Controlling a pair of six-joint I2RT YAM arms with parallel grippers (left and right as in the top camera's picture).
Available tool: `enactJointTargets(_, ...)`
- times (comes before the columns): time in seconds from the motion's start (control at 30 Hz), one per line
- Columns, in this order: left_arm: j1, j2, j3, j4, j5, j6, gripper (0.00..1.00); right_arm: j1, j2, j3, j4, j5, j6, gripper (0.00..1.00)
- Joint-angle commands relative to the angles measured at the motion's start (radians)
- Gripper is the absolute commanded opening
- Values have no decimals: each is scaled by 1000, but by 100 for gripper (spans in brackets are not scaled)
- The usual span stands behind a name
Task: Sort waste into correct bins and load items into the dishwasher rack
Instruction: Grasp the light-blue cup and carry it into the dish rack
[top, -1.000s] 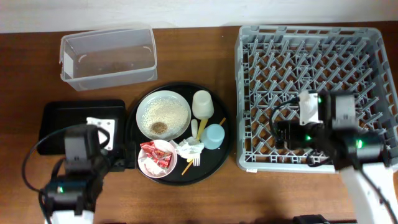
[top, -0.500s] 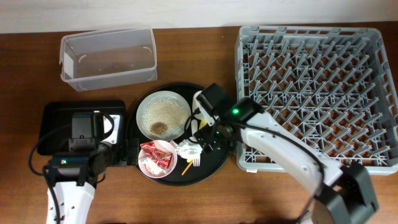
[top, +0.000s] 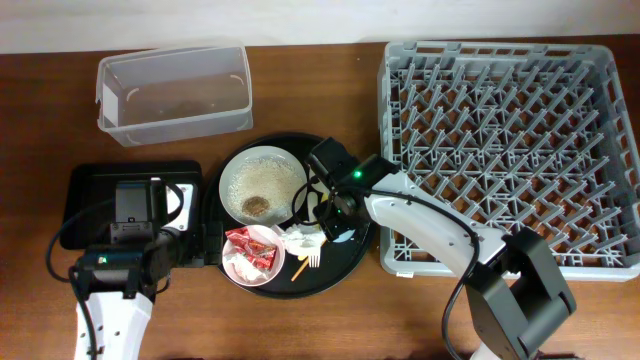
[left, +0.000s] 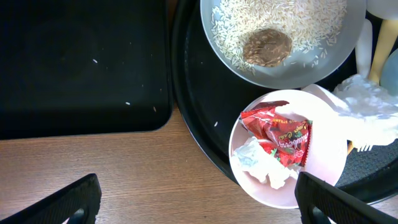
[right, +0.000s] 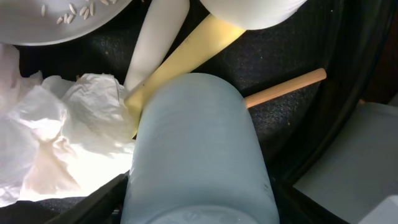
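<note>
My right gripper reaches over the round black tray and is closing on the light blue cup, which lies between its fingers. Around the cup are the crumpled white napkin, a yellow utensil handle, a chopstick and the cream-white cup. The white plate holds rice grains and a brown lump. The pink bowl holds red-and-white wrappers. My left gripper is open and empty above the wood, beside the bowl.
The grey dishwasher rack fills the right side. The clear tub stands at the back left. The shallow black rectangular tray lies at the left, next to the round black tray. My right arm crosses the rack's front left corner.
My right arm swung from over the rack to the round tray and began closing round the light blue cup. My left arm stayed roughly in place.
</note>
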Motion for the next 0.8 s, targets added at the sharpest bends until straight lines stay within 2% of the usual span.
enactJointTargets(0.0, 6, -1, 17, 2, 16, -6, 99, 3, 8, 15, -18, -2, 24, 65)
enactJointTargets(0.03, 6, -1, 17, 2, 16, -6, 99, 3, -2, 23, -27, -2, 31, 61)
enactJointTargets(0.13, 6, -1, 18, 2, 16, -6, 99, -18, -97, 56, -67, -3, 32, 59)
enactJointTargets(0.3, 6, -1, 18, 4, 15, -6, 100, -195, -300, 145, -223, -2, 24, 57)
enactJointTargets(0.43, 6, -1, 18, 6, 15, -6, 99, -592, -424, 194, -294, -2, -62, 55)
enactJointTargets(0.53, 6, -1, 17, 6, 15, -6, 99, -958, -385, 193, -300, 14, -151, 54)
enactJointTargets(0.6, 6, -1, 18, 6, 16, -6, 99, -1148, -320, 193, -292, 13, -153, 54)
enactJointTargets(0.7, 6, -1, 17, 6, 15, -6, 99, -1310, -172, 193, -240, 9, -120, 54)
enactJointTargets(0.77, 6, -1, 17, 6, 16, -6, 99, -1331, -100, 193, -209, 5, -101, 54)
